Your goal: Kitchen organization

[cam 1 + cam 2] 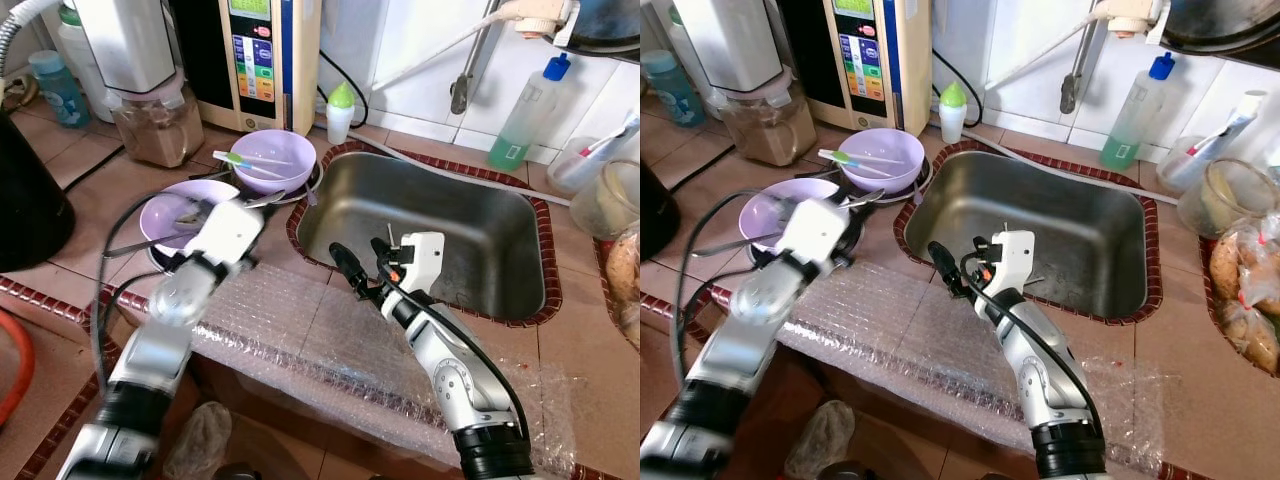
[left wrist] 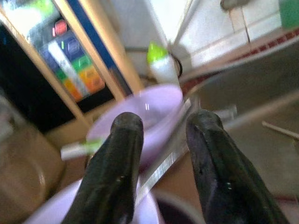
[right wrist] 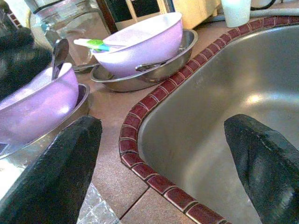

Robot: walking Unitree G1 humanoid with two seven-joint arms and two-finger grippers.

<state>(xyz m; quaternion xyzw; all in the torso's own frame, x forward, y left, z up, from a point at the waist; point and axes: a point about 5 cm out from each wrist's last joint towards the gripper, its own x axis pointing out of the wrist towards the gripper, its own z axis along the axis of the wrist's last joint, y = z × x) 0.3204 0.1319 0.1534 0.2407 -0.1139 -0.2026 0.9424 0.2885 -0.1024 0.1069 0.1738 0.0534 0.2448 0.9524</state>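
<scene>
Two purple bowls sit in metal dishes left of the steel sink (image 1: 430, 230). The far bowl (image 1: 272, 160) holds a green-and-white utensil (image 1: 245, 158). The near bowl (image 1: 180, 215) holds a spoon (image 3: 58, 51). My left gripper (image 1: 258, 203) hovers at the near bowl's right rim, open, and a flat metal handle (image 2: 161, 163) runs between its fingers (image 2: 117, 158) without visible contact. My right gripper (image 1: 365, 262) is open wide over the sink's left rim (image 3: 140, 109), with nothing in it.
Bubble wrap (image 1: 300, 330) covers the counter's front edge under both arms. A water appliance (image 1: 260, 60), a jar of brown powder (image 1: 160, 125) and a green-capped bottle (image 1: 341, 110) stand at the back. A green soap bottle (image 1: 525, 115) stands behind the sink, and a clear tub (image 1: 610, 195) is right of it.
</scene>
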